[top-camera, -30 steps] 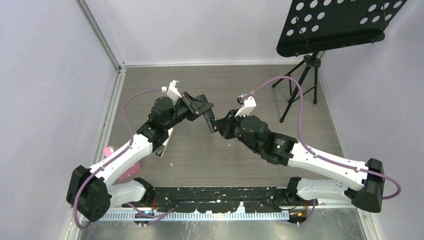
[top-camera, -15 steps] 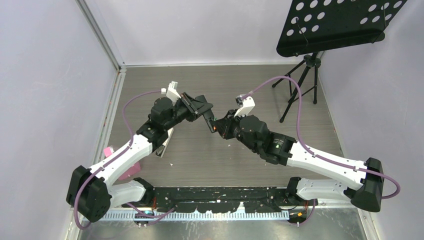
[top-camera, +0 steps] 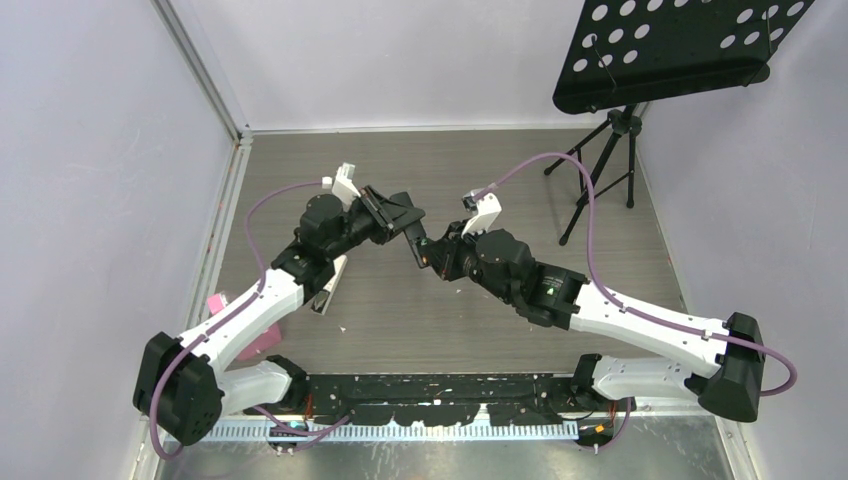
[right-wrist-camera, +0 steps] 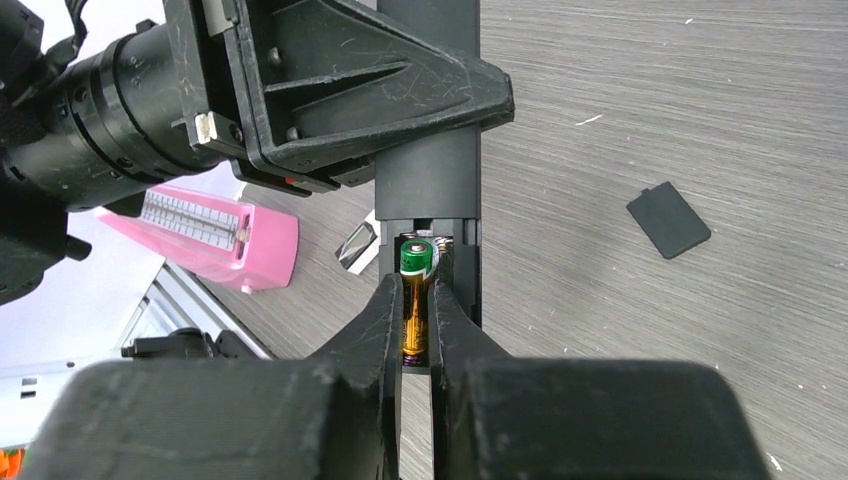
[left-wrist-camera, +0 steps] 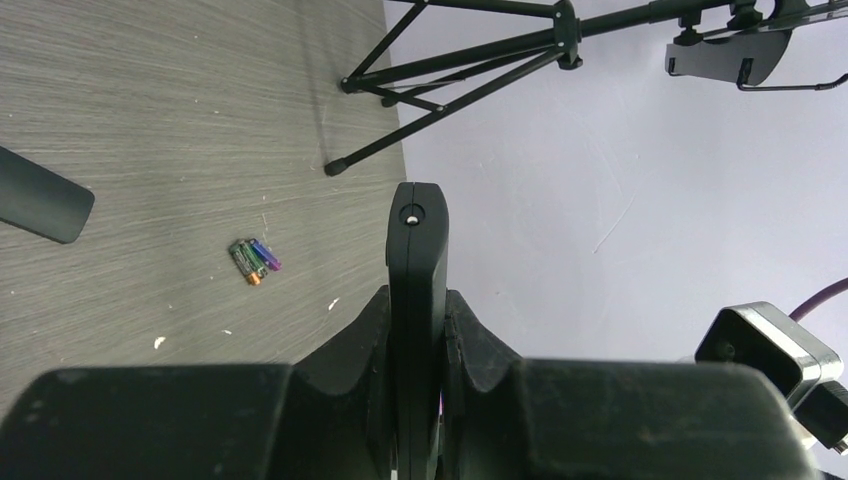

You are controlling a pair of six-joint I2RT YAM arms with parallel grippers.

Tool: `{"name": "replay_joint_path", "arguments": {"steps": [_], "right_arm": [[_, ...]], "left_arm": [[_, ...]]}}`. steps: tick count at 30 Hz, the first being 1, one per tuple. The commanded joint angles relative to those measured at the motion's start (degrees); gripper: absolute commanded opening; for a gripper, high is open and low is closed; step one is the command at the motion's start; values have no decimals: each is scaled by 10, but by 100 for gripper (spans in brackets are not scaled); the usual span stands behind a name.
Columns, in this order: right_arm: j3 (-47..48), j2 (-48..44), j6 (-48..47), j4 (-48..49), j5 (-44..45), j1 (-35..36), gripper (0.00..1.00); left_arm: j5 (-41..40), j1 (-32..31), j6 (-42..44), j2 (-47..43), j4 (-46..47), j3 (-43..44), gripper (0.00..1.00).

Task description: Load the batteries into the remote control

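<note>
My left gripper (left-wrist-camera: pixel 417 300) is shut on the black remote control (left-wrist-camera: pixel 417 245), which shows edge-on between its fingers. In the right wrist view the remote control (right-wrist-camera: pixel 428 185) hangs with its battery compartment open toward me. My right gripper (right-wrist-camera: pixel 415 283) is shut on an orange-gold battery with a green end (right-wrist-camera: pixel 416 257). It holds that battery lengthways at the open compartment. Three more batteries (left-wrist-camera: pixel 254 260) lie together on the table. In the top view the left gripper (top-camera: pixel 405 222) and the right gripper (top-camera: pixel 432 255) meet above the table's middle.
The small black battery cover (right-wrist-camera: pixel 668 219) lies flat on the table to the right. A pink box (right-wrist-camera: pixel 215 235) sits near the left arm. A black music stand (top-camera: pixel 680 45) on a tripod (left-wrist-camera: pixel 450 70) stands at the back right. A dark rounded object (left-wrist-camera: pixel 40 205) lies at the left.
The right arm has moved only a little. The left arm has hardly moved. Both grips are unchanged.
</note>
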Motion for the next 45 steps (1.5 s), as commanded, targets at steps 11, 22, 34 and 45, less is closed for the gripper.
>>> {"name": "replay_joint_path", "arguments": {"steps": [11, 22, 34, 45], "right_arm": [[3, 40, -37, -74, -146, 6, 1], [31, 89, -10, -123, -106, 7, 6], [49, 58, -19, -96, -61, 7, 18], [72, 46, -28, -99, -29, 6, 31]], "left_arm": [[32, 21, -32, -43, 124, 7, 0], [40, 22, -54, -68, 183, -8, 0], [56, 22, -61, -67, 206, -22, 0], [67, 23, -63, -61, 222, -28, 0]]}}
